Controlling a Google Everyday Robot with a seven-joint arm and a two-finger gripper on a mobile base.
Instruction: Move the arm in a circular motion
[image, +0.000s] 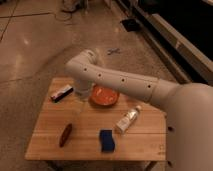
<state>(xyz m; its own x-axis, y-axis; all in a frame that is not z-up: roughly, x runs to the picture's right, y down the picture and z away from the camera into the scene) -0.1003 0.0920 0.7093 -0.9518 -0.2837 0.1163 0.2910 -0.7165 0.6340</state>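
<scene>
The large white arm (130, 82) of thick tubular segments with small dark dots reaches from the lower right across the wooden table (50, 145). Its rounded joint (82, 62) sits above the table's far left part. From there the wrist drops down to the gripper (80, 102), which hangs well above the tabletop, left of the orange bowl (104, 96) and right of the dark snack bar (61, 92). Nothing shows in the gripper.
On the table lie a clear plastic bottle (127, 119) on its side, a blue sponge (106, 140) and a reddish-brown object (66, 134). The table stands on a shiny stone floor. A small blue item (113, 51) lies on the floor behind.
</scene>
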